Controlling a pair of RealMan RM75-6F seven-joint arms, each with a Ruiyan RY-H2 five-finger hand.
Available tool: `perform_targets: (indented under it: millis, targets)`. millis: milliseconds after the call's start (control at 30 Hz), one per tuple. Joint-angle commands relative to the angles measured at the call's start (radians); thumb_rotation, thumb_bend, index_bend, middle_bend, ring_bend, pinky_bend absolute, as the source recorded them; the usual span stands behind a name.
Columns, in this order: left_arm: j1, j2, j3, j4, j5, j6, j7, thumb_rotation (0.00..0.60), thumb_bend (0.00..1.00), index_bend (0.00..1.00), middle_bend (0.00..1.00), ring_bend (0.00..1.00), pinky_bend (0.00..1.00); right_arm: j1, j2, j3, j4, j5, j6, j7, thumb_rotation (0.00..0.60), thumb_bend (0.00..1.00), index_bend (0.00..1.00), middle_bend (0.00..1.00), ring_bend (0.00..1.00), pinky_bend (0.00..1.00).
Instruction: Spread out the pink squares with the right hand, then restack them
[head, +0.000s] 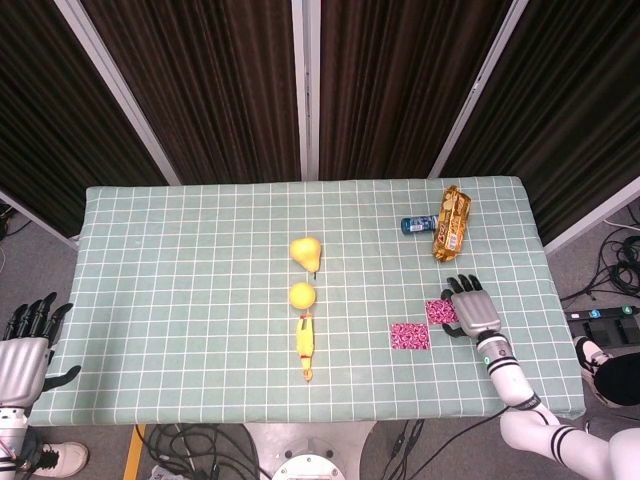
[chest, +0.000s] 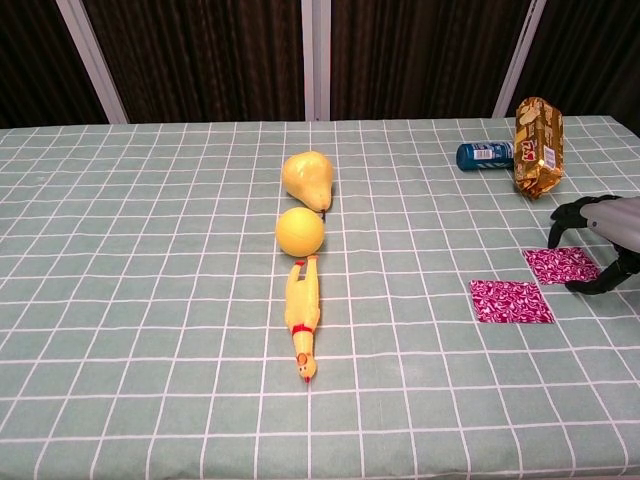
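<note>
Two pink patterned squares lie flat and apart near the table's right front. One pink square (head: 409, 336) (chest: 511, 301) is the nearer-left one. The other pink square (head: 440, 311) (chest: 560, 265) lies just right of it and further back. My right hand (head: 474, 309) (chest: 600, 238) hovers at that second square's right edge with fingers spread and arched over it; whether a fingertip touches the cloth I cannot tell. It holds nothing. My left hand (head: 27, 340) stays off the table at the far left, fingers apart and empty.
A yellow pear (head: 306, 251), a yellow ball (head: 302, 294) and a yellow rubber chicken (head: 304, 344) form a line at mid-table. A blue can (head: 415, 225) and a gold snack bag (head: 451, 222) lie at the back right. The table's right edge (head: 556, 300) is close to my right hand.
</note>
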Motion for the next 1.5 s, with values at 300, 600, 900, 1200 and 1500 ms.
perform_targets:
  millis: [300, 600, 900, 1200, 1500]
  targets:
    - [0.001, 0.0, 0.0, 0.001, 0.002, 0.002, -0.001, 0.6, 0.0, 0.18, 0.13, 0.07, 0.08, -0.006, 0.043, 0.025, -0.07, 0.002, 0.035, -0.007, 0.568, 0.17, 0.38, 0.1, 0.0, 0.0]
    - [-0.001, -0.003, -0.001, 0.006, 0.003, 0.0, -0.006, 0.6, 0.0, 0.18, 0.13, 0.07, 0.08, -0.036, 0.146, 0.04, -0.322, 0.063, 0.062, -0.027, 0.555, 0.17, 0.37, 0.1, 0.0, 0.0]
    - [-0.002, -0.007, -0.002, 0.016, 0.003, -0.002, -0.017, 0.6, 0.0, 0.18, 0.13, 0.07, 0.08, -0.051, 0.162, 0.014, -0.5, 0.144, 0.098, -0.121, 0.526, 0.17, 0.35, 0.1, 0.0, 0.0]
    - [0.0, -0.012, 0.0, 0.028, -0.001, -0.005, -0.03, 0.6, 0.0, 0.18, 0.13, 0.07, 0.08, -0.03, 0.102, 0.006, -0.483, 0.204, 0.098, -0.172, 0.509, 0.17, 0.35, 0.1, 0.0, 0.0]
    - [0.001, -0.019, 0.001, 0.044, -0.004, -0.01, -0.046, 0.6, 0.0, 0.18, 0.13, 0.07, 0.08, -0.011, 0.078, 0.006, -0.475, 0.228, 0.103, -0.198, 0.506, 0.17, 0.34, 0.1, 0.0, 0.0]
